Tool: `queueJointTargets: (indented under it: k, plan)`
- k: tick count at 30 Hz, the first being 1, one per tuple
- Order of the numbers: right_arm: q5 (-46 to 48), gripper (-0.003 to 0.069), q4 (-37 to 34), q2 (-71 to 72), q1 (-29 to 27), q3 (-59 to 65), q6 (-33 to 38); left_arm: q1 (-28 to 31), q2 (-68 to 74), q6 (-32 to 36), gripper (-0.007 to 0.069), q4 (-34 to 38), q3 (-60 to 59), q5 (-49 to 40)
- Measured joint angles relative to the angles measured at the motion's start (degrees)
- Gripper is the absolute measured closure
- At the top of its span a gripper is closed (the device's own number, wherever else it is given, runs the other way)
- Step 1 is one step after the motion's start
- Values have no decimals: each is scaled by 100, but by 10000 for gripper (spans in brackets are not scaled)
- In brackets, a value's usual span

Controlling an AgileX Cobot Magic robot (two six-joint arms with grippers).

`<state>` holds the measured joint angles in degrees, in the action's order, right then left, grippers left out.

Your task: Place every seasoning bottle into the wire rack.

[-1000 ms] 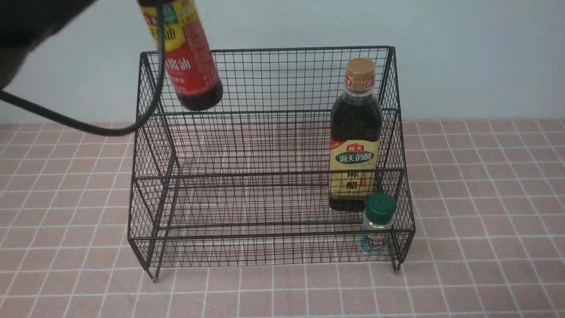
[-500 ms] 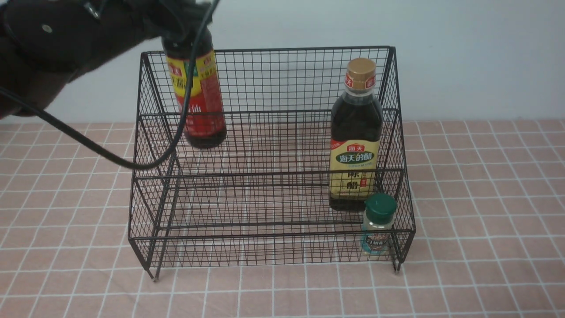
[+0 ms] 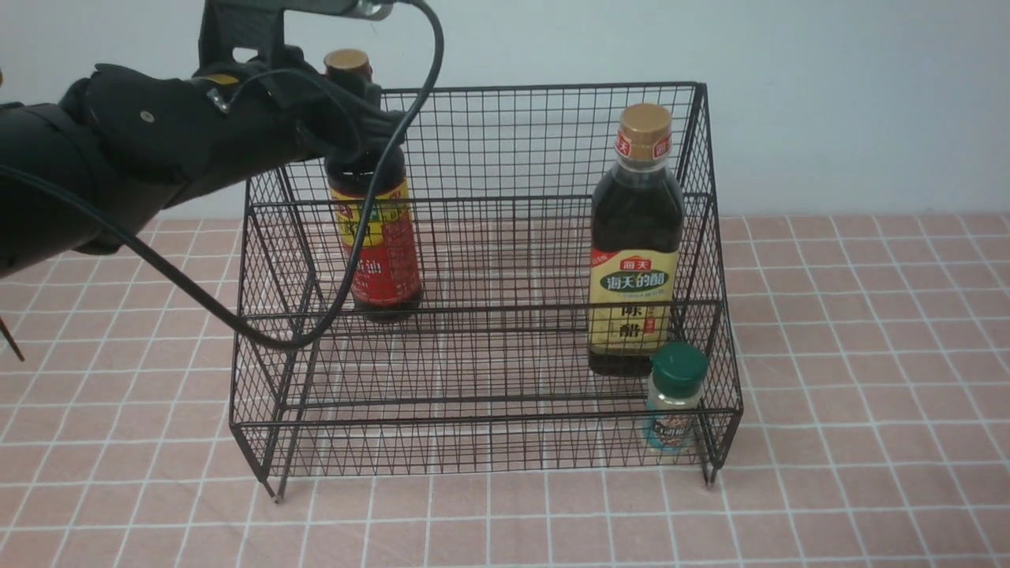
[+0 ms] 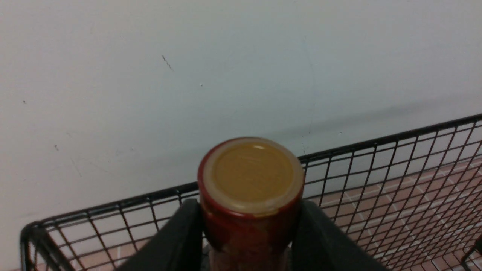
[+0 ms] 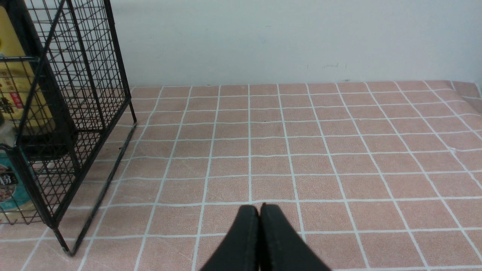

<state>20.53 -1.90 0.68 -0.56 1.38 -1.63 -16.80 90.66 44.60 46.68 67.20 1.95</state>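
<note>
Three seasoning bottles (image 3: 377, 237) inside wire rack (image 3: 485, 410), wide middle gap.

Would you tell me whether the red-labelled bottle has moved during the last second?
Yes. The red-labelled bottle has come down, from above the wire rack's back rim to its upper tier, held by the left gripper.

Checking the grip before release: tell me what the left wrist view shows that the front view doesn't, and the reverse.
Left wrist only: black fingers pressed on both sides of the neck. Front only: the red-label bottle on the upper tier, the yellow-label bottle, the green-capped shaker. Both: the flat top of the cap, the left gripper, the wire rack, the wall.
</note>
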Motion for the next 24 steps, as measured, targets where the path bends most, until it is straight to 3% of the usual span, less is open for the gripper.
queueJointTargets:
  k: [5, 8, 12, 19, 24]
  plan:
    - [0, 673, 0, 0, 0, 0, 0, 0, -20, 28, 291, 162, 20, 138]
    - [0, 673, 0, 0, 0, 0, 0, 0, -175, 148, 209, 216, 34, 224]
    - [0, 673, 0, 0, 0, 0, 0, 0, -400, 297, 186, 222, 34, 126]
    - [0, 673, 0, 0, 0, 0, 0, 0, -1260, 545, 207, 208, 34, -769]
    - [0, 673, 0, 0, 0, 0, 0, 0, -2024, 597, 333, 144, 34, -1792]
